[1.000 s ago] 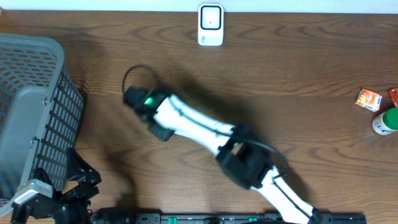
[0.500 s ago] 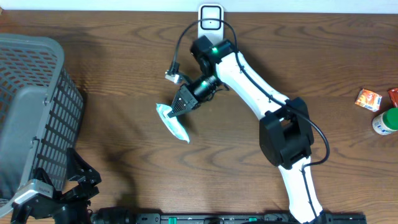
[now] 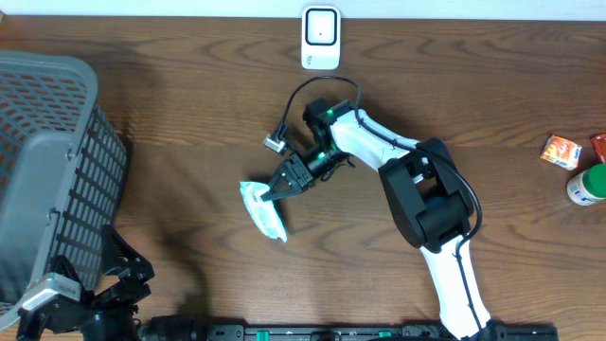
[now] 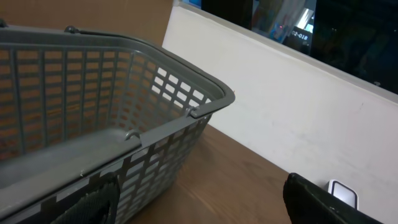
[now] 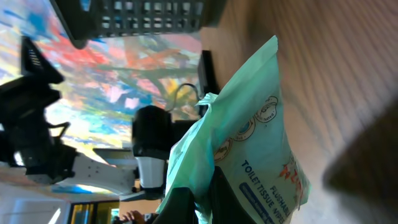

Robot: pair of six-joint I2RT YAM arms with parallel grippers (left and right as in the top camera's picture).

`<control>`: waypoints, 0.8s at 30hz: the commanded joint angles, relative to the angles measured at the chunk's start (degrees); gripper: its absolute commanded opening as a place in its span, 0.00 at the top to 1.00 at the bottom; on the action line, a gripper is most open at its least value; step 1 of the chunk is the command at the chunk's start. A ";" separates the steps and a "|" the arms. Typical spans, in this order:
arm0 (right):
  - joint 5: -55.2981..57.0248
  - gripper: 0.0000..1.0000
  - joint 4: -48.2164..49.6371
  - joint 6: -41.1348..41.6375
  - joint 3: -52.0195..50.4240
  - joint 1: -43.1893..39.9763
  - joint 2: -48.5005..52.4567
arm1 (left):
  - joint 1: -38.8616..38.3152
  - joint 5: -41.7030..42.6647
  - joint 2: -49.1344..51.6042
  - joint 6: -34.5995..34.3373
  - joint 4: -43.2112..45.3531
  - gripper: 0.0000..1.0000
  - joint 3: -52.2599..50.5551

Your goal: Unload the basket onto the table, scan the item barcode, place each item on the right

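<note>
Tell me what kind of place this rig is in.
Probably a mock shop checkout on a wooden table: a grey shopping basket, a white scanner at the back edge, and a tissue pack pinched in the right gripper.

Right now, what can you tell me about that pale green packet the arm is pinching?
It is a soft, pale mint-green plastic packet, flat and pillow-like, with a crimped end seal. Its print reads "toilet tissue" beside small round emblems; no barcode shows. The right gripper is shut on one edge, crumpling the film there. The packet slants over the wooden table, left of centre. Whether it rests on the wood is unclear.
</note>
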 commanded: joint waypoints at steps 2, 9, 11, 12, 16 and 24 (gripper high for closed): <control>15.41 0.99 0.24 3.93 -0.37 -1.77 -0.13 | -0.28 0.31 -0.44 -0.50 0.26 0.16 -0.13; 41.64 0.70 0.70 13.70 -0.35 -4.94 -0.13 | -0.28 0.31 -0.44 -0.50 0.26 0.16 -0.13; 45.11 0.29 0.83 13.70 -0.28 -6.08 -0.13 | -0.28 0.31 -0.44 -0.50 0.26 0.16 -0.13; 45.99 0.21 0.79 13.68 -0.13 -6.67 -0.15 | -0.28 0.31 -0.44 -0.50 0.26 0.16 -0.13; 46.53 0.45 -1.90 13.73 2.91 -8.79 -0.15 | -0.28 0.31 -0.44 -0.50 0.26 0.16 -0.13; 32.76 0.99 -10.97 9.07 9.42 -7.37 -2.32 | -0.28 0.31 -0.44 -0.50 0.26 0.15 -0.13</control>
